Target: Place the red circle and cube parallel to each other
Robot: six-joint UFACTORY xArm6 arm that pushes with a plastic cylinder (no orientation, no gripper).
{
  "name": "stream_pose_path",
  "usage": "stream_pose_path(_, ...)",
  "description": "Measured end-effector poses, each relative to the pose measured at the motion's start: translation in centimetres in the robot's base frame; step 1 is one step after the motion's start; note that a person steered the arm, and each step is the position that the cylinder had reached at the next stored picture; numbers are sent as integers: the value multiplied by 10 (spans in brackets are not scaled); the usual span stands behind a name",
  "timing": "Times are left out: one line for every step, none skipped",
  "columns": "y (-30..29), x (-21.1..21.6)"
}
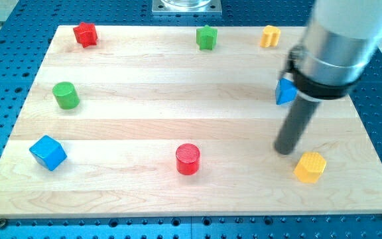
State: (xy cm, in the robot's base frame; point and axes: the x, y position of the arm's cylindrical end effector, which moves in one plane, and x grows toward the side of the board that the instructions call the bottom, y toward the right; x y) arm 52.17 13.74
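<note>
A red circle block (188,159) lies at the view's bottom centre. A blue cube (48,153) lies at the bottom left. My tip (284,151) rests on the board at the right, far to the right of the red circle and just up-left of a yellow hexagon block (310,166). A blue triangle block (285,91), partly hidden by the arm, sits above my tip.
A red star-like block (85,34) is at the top left, a green star-like block (206,37) at top centre, a yellow block (270,36) at top right, a green cylinder (65,95) at the left. The wooden board (178,99) lies on a blue perforated table.
</note>
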Motion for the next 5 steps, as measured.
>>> stream_pose_path(12,53)
stream_pose_path(15,55)
stream_pose_path(-9,37)
stream_pose_path(4,37)
stream_pose_path(11,37)
